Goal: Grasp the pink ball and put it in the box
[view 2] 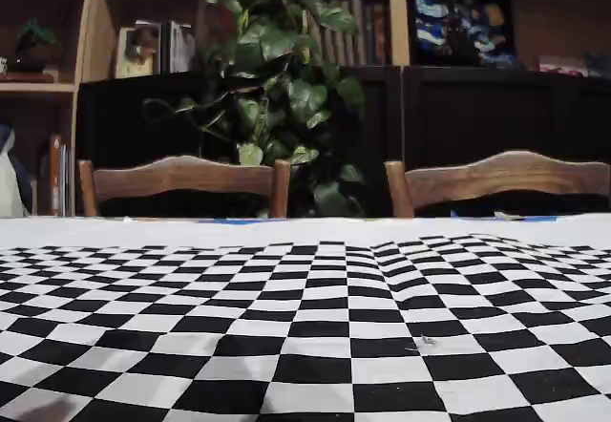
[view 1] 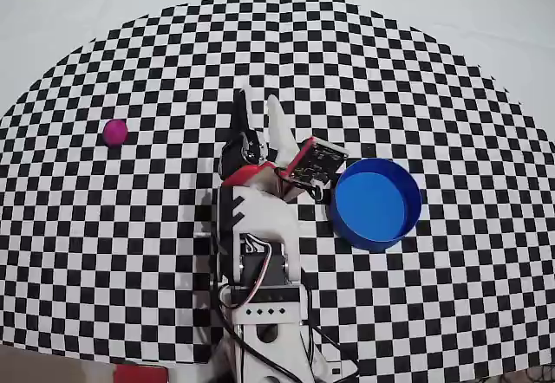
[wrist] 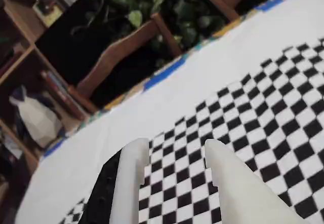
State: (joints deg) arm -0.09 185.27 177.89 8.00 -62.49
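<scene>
While your hand (view 1: 263, 110) hangs released with nothing between its white fingers (wrist: 132, 176), the pink ball (view 1: 115, 131), a small smooth magenta sphere, rests on the checkered counter (view 1: 434, 97) well to its left in the overhead view; the box (view 1: 375, 203), round, blue, shallow, sits right of the arm.
</scene>
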